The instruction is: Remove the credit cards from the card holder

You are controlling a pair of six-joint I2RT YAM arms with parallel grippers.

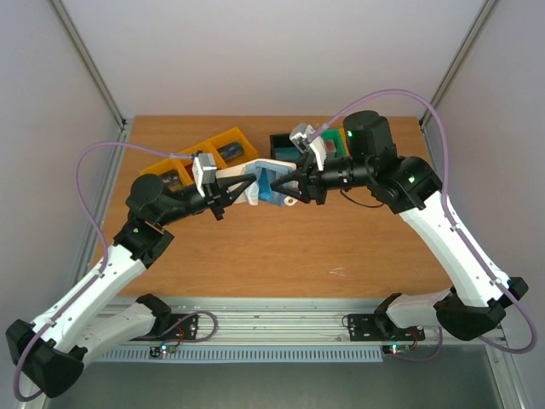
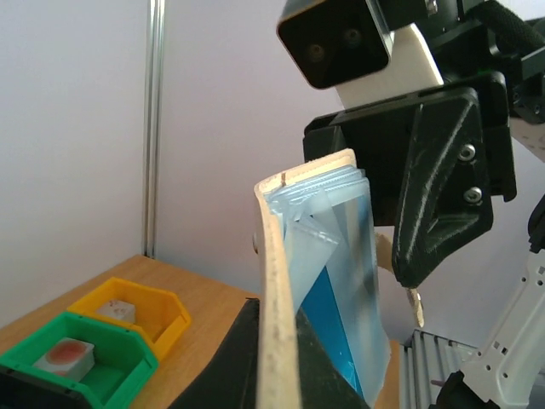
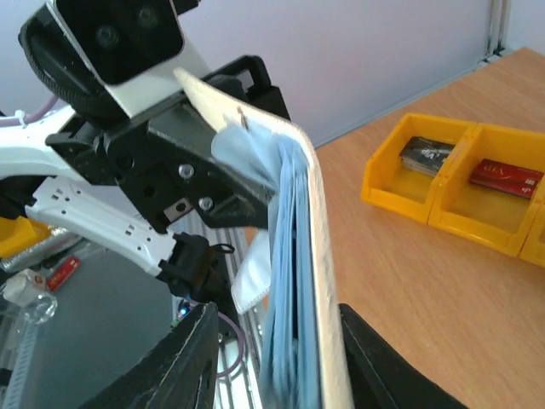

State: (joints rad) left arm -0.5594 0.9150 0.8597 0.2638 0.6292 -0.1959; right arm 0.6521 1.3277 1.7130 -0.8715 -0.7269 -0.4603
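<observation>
The card holder (image 1: 266,181) hangs above the table's middle between both arms, beige panel (image 2: 276,273) outside and blue-grey pockets (image 2: 345,247) fanned open. A bright blue credit card (image 2: 328,328) shows inside a translucent pocket. My left gripper (image 1: 241,187) is shut on the beige panel, its black fingers (image 2: 234,362) pressed on both faces. From the other side my right gripper (image 1: 294,181) stands open around the holder's edge (image 3: 298,281). Its one finger (image 3: 375,366) lies by the beige face. The other finger (image 3: 183,358) stands apart from the pockets.
Yellow bins (image 1: 228,149) stand at the back left, with a dark bin (image 1: 285,143) behind the holder. The right wrist view shows yellow bins (image 3: 426,183) holding small packs, one red (image 3: 507,175). A green bin (image 2: 77,362) and a yellow bin (image 2: 140,311) sit at the back right.
</observation>
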